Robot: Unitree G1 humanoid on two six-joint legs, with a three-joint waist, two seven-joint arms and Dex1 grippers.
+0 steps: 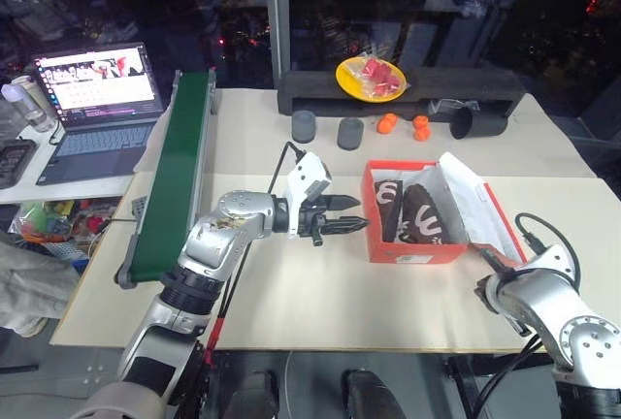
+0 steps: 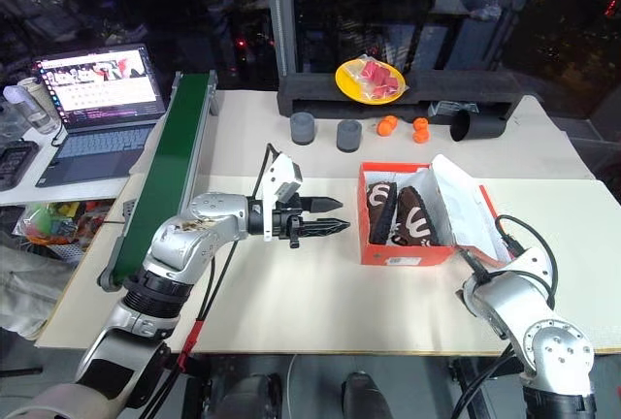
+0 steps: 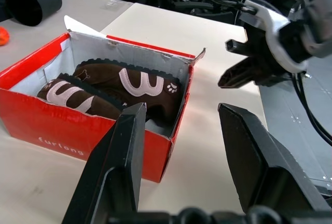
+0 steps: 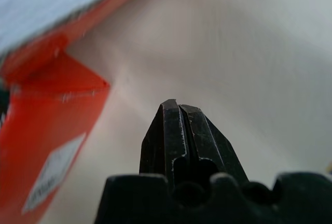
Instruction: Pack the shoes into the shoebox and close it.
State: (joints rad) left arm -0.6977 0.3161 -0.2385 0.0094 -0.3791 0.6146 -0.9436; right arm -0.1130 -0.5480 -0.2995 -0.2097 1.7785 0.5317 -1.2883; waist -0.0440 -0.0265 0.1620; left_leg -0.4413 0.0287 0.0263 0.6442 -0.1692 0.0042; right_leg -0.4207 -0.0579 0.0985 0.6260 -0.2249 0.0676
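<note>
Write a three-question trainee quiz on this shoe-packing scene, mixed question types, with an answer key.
1. True or false: both shoes already lie inside the shoebox.
2. Multiple choice: the shoebox's lid is A) shut flat, B) open, leaning toward the robot's right, C) lying detached on the table.
3. Short answer: which hand has its fingers pressed together?

Key:
1. True.
2. B.
3. The right hand, low beside the box's end; the left hand is open, pointing at the box's left wall.
</note>
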